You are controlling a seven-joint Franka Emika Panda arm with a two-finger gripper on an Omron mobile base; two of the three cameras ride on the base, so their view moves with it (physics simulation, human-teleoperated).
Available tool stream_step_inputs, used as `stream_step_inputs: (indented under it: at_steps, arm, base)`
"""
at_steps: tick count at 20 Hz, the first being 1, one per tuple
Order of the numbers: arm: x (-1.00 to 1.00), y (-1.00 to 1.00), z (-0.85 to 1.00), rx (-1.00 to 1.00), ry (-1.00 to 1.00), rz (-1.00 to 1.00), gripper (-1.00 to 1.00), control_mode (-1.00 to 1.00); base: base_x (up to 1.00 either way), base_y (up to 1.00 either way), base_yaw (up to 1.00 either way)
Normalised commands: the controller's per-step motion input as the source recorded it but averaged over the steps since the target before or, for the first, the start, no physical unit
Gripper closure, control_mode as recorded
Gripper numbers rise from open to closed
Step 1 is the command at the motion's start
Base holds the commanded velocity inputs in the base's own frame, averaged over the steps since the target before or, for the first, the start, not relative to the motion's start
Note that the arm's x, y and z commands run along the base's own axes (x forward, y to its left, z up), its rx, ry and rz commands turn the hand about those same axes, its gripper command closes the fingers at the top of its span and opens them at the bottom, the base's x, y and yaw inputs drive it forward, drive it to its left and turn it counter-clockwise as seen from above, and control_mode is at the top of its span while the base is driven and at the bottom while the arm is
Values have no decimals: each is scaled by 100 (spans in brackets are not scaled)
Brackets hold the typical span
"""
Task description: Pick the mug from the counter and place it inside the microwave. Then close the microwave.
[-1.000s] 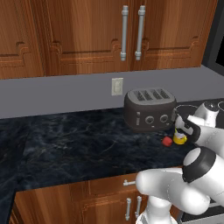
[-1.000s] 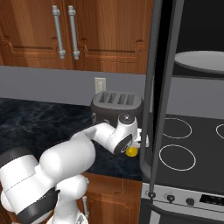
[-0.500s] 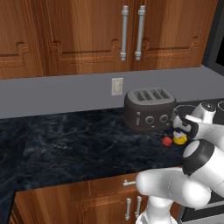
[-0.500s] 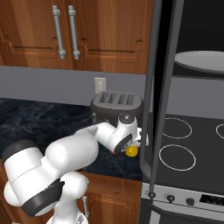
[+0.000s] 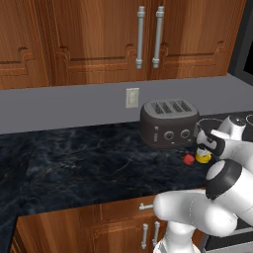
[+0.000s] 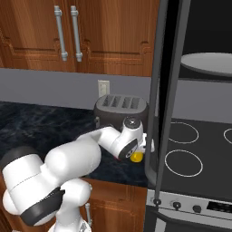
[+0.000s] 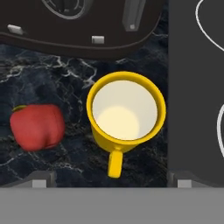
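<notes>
The yellow mug (image 7: 126, 114) stands upright on the dark marbled counter (image 7: 52, 83), cream inside, with its handle towards the bottom of the hand view. My gripper (image 7: 111, 181) hangs straight above it, open, with a finger tip (image 7: 41, 180) far out on each side and nothing held. From the base, the mug (image 5: 203, 157) peeks out beneath my hand (image 5: 210, 145) just in front of the toaster. The mug (image 6: 137, 157) sits beside the microwave's open door (image 6: 165, 90). The white turntable plate (image 6: 208, 63) shows inside the microwave (image 6: 204, 31).
A dark four-slot toaster (image 5: 168, 123) stands right behind the mug. A small red round object (image 7: 37, 127) lies close beside it on the counter. The black stovetop (image 6: 195, 154) with white rings borders the counter below the microwave. Wooden cabinets (image 5: 148, 39) hang above.
My hand has sunk a little closer over the mug and the arm's elbow has shifted. The mug and the red object have stayed put, and the jaws have stayed open.
</notes>
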Motion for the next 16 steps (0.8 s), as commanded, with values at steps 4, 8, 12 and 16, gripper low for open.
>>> stream_step_inputs:
  at_steps: [4, 8, 12, 16]
  arm:
    - [-1, 0, -21, 0, 0, 0, -100, -100]
    - [6, 0, 0, 0, 0, 0, -100, -100]
    - [12, -1, 0, 0, 0, 0, -100, -100]
    - [3, -7, 0, 0, 0, 0, -100, -100]
  base:
    - [0, 0, 0]
    - [0, 0, 0]
    - [0, 0, 0]
    - [0, 0, 0]
